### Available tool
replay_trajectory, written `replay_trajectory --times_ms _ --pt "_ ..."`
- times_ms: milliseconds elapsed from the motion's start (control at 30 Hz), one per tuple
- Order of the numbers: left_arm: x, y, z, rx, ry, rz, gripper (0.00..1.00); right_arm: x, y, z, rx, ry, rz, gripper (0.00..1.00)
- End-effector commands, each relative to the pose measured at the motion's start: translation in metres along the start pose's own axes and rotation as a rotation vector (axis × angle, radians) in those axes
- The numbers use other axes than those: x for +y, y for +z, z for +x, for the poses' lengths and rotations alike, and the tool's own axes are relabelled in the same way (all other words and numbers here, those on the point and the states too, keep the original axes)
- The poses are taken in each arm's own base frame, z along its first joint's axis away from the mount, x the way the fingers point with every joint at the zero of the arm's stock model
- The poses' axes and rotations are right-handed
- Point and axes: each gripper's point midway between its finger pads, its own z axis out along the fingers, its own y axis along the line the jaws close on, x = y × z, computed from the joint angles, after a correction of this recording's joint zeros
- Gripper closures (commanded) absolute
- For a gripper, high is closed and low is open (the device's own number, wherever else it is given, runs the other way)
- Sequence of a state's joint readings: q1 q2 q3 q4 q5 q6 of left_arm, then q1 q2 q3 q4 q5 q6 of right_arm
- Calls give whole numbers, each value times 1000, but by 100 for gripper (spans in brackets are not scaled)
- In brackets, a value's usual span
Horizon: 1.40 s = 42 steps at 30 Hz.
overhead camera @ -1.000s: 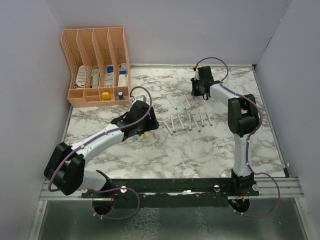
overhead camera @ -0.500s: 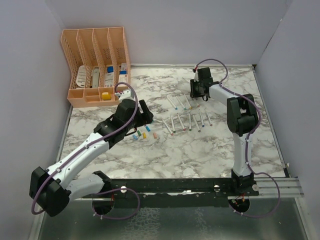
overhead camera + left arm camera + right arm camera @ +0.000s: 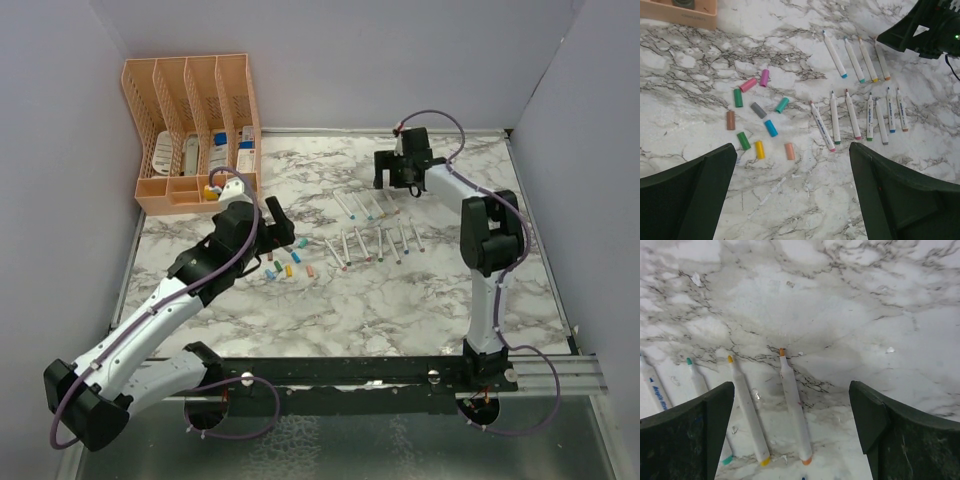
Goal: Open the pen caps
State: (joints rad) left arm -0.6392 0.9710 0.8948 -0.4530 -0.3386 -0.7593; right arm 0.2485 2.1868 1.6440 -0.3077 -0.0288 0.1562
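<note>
Marble tabletop (image 3: 400, 300), left hand (image 3: 280, 228) spread wide over scattered pen caps (image 3: 758, 110) — right hand (image 3: 392, 185) likewise wide, empty

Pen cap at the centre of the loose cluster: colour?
Grey plastic cap, clearest in the left wrist view.

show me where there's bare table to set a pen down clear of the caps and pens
Widest bare marble: the near strip between the pen caps and the rail by the arm bases. Also the far strip between the organizer and the right claw. Crowded: the middle, caps scattered beside two rows of pens, left claw close by.
</note>
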Motion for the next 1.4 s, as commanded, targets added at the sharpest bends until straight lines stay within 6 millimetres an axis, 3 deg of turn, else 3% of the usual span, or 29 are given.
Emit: replay_trajectory --times_ms 0,100,300,433,633,767,933,1167,1367 --pt "1 -23 -35 -108 24 -14 1 -5 -81 -82 -229 56 50 0" --pt "6 -37 -49 -162 28 -24 1 -13 -120 -89 -289 128 85 1" --pt "15 -69 -74 -263 40 -23 1 -50 -176 -54 -290 373 169 1" --pt "29 -86 -88 -326 45 -68 1 -81 -221 -44 -383 525 266 1" --pt "44 -109 -102 -412 18 -97 1 -102 -279 -48 -546 603 354 1" --pt "48 -117 -108 -444 12 -106 1 -113 -300 -48 -576 609 427 1" --pt "47 -117 -110 -446 17 -109 1 -119 -312 -42 -560 580 481 1" --pt "41 -119 -120 -470 23 -97 1 -120 -338 -41 -625 587 488 1" --pt "32 -117 -122 -475 33 -63 1 -119 -342 -43 -629 583 485 1"
